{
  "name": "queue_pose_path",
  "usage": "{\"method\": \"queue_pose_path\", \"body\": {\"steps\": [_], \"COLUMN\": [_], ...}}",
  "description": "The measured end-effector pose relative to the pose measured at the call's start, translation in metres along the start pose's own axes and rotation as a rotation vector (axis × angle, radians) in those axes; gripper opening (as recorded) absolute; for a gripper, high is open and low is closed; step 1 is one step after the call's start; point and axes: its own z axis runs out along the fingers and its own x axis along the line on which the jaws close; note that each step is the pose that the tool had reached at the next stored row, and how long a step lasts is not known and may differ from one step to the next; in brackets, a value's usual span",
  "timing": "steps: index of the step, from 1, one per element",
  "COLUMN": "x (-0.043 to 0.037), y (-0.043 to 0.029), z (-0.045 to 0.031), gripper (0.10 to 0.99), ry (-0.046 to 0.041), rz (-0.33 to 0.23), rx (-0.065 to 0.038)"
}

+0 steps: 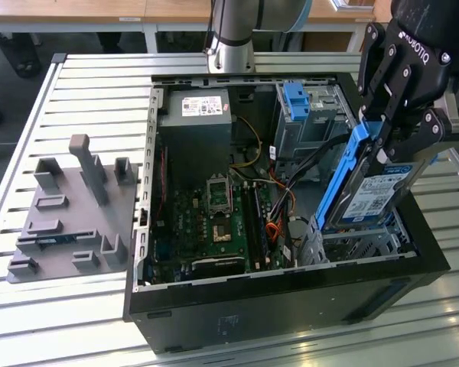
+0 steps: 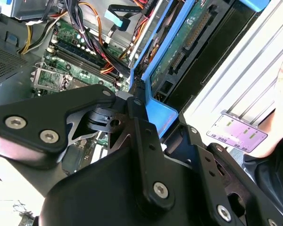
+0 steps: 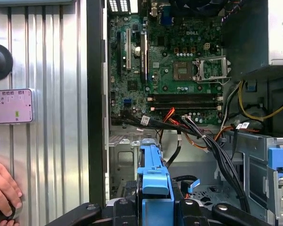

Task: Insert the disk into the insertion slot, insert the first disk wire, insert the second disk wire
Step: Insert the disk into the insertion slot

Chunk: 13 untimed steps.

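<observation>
- The matte black gripper is clamped on the upper edge of the disk, pinching its glossy blue plastic carrier.
- The disk is a flat silver rectangle with a white-and-blue label. It hangs tilted over the insertion slot, a low perforated sheet-metal cage in a corner of the black computer case.
- The disk's underside carries a green circuit board.
- Whether the disk's lower edge touches the cage cannot be told.
- A person's hand, cut off at the frame edge, rests on the ribbed metal table.
</observation>
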Motion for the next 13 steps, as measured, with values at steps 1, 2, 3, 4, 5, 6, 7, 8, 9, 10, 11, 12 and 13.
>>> {"method": "queue_pose_path", "body": {"steps": [1,2,3,4,5,6,7,8,9,10,11,12,13], "x": [0.0000,-0.0001,0.0000,0.0000,-0.0001,-0.0001,0.0000,-0.0001,-0.0001,-0.0001,-0.0001,-0.0001,0.0000], "y": [0.0000,0.0000,0.0001,0.0000,0.0000,0.0000,0.0000,0.0000,0.0000,0.0000,0.0000,0.0000,0.0000], "z": [0.0006,0.0014,0.0022,0.0031,0.0039,0.0047,0.0054,0.0061,0.0069,0.0076,0.0082,0.0088,0.0096], "gripper": [0.365,0.365,0.365,0.365,0.365,0.365,0.365,0.365,0.365,0.365,0.365,0.365,0.365], "ry": [0.0001,0.0001,0.0000,0.0000,0.0000,-0.0001,0.0000,0.0002,0.0001,0.0001,0.0001,0.0002,0.0000], "rz": [0.000,0.000,0.000,0.000,0.000,0.000,0.000,0.000,0.000,0.000,0.000,0.000,0.000], "rx": [0.000,-0.001,-0.001,-0.001,-0.002,-0.002,-0.003,-0.003,-0.003,-0.004,-0.004,-0.004,-0.005]}}
